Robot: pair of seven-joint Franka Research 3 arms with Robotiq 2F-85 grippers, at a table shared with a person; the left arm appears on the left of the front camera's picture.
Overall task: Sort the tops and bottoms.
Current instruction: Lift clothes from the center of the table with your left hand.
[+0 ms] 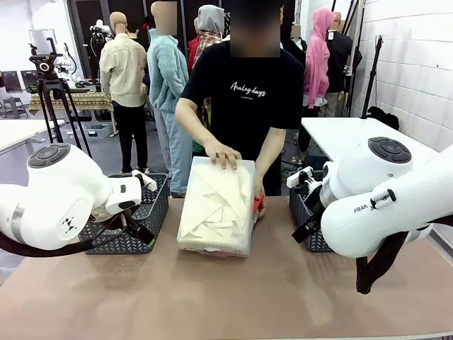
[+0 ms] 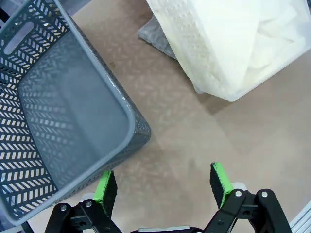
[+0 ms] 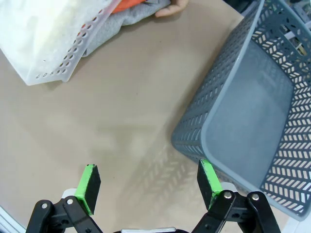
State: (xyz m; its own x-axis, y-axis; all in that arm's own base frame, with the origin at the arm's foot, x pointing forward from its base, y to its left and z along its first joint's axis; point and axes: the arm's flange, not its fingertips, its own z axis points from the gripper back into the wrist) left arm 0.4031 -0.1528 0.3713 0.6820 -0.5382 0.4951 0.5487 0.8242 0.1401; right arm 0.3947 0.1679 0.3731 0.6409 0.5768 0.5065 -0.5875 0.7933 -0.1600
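Note:
A white see-through perforated bin (image 1: 214, 205) lies mid-table with pale cloth showing through its walls. An orange-red garment (image 1: 259, 205) (image 3: 130, 4) and a light grey garment (image 2: 156, 37) (image 3: 136, 14) stick out from under its edges. The person holds the bin with one hand (image 1: 224, 154) on top and the other at its right side. My left gripper (image 2: 163, 179) hovers open over bare table beside the left basket, holding nothing. Open too and holding nothing, my right gripper (image 3: 149, 179) hangs over the table next to the right basket.
A dark grey lattice basket (image 1: 152, 212) (image 2: 73, 121) stands at the left of the table, and it looks hollow inside. A second one (image 1: 308, 221) (image 3: 262, 111) stands at the right. Bare brown tabletop (image 1: 233, 297) spreads in front of the bin.

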